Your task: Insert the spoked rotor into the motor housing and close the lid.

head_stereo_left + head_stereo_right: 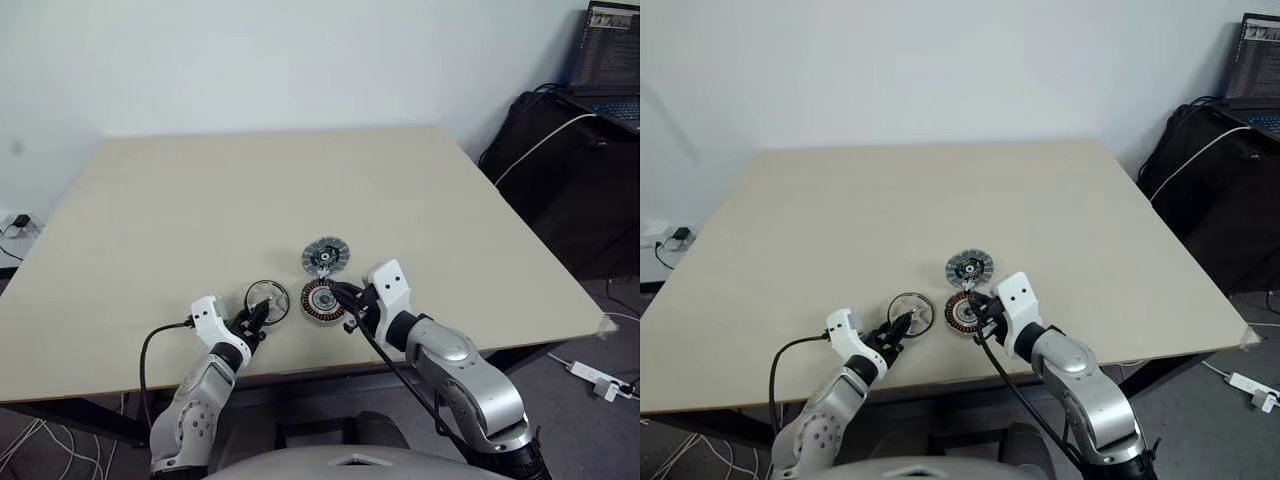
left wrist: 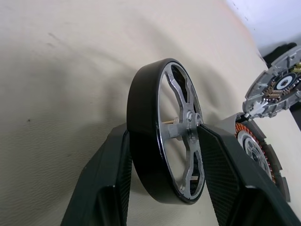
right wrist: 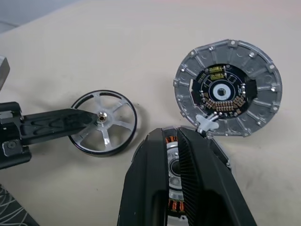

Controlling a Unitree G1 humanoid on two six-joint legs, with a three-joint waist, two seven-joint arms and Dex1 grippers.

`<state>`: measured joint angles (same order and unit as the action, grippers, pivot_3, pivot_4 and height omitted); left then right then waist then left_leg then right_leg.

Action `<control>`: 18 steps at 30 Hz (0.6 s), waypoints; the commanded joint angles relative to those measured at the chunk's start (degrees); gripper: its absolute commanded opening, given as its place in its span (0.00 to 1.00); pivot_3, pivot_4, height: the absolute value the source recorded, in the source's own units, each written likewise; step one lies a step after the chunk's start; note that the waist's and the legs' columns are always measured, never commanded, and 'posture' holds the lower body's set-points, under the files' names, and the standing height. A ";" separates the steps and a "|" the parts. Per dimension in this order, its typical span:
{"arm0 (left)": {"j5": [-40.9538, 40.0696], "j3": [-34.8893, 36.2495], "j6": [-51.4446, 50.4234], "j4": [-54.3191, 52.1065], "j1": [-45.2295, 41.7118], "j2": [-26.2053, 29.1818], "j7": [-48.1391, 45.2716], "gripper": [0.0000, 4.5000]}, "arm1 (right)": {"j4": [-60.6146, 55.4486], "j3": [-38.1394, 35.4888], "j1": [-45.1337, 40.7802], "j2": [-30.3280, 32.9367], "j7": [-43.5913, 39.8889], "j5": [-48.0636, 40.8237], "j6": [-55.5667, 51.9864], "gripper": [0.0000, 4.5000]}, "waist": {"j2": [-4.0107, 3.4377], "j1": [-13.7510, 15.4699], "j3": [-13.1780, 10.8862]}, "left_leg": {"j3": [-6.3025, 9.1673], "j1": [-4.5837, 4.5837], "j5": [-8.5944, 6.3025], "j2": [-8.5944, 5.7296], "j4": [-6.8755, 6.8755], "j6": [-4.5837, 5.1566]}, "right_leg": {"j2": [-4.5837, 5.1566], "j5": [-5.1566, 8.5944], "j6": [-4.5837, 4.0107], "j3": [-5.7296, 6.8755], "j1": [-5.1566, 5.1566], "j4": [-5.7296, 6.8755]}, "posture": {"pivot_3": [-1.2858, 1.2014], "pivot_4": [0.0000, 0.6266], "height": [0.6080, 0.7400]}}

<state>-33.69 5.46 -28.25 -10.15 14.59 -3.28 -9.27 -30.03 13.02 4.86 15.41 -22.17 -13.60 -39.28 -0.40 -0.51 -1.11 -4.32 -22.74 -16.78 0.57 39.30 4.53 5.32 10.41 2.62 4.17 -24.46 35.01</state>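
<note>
One pale tabletop (image 1: 200, 200) carries three round parts, grouped near its front edge. One lid (image 1: 326, 257) lies open farthest from the robot, its ribbed rim and dark centre facing up, joined at a small hinge to the one motor housing (image 1: 321, 299) just in front of it, whose copper-brown windings show. One spoked rotor (image 1: 267, 299) sits just to the left of the housing, apart from it. Two grippers reach in. The left gripper (image 2: 164, 155) has its fingers (image 2: 106, 183) clamped on the rotor, one on each flat face, so the rotor is held roughly flat between them. The right gripper (image 3: 178, 150) has its fingers (image 3: 197, 174) pressed together over the housing's right side
</note>
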 commanded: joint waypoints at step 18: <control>-20.12 -0.31 2.38 -7.61 -1.62 -5.30 -4.16 0.40 | -2.94 -0.72 -0.43 1.17 1.17 -0.51 -0.01 0.11 | 0.04 0.14 -0.03 | -0.01 -0.01 0.00 -0.01 0.00 0.00 | 0.02 0.00 0.00 -0.01 0.00 -0.02 | 0.52 0.00 1.00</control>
<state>-51.20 6.78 -25.62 -14.64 14.07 -3.45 -12.56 -30.04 13.02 4.91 16.49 -21.24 -13.65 -39.40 -0.36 -0.37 -1.14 -4.34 -22.76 -16.77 0.56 39.30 4.53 5.34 10.41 2.62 4.16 -24.45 34.99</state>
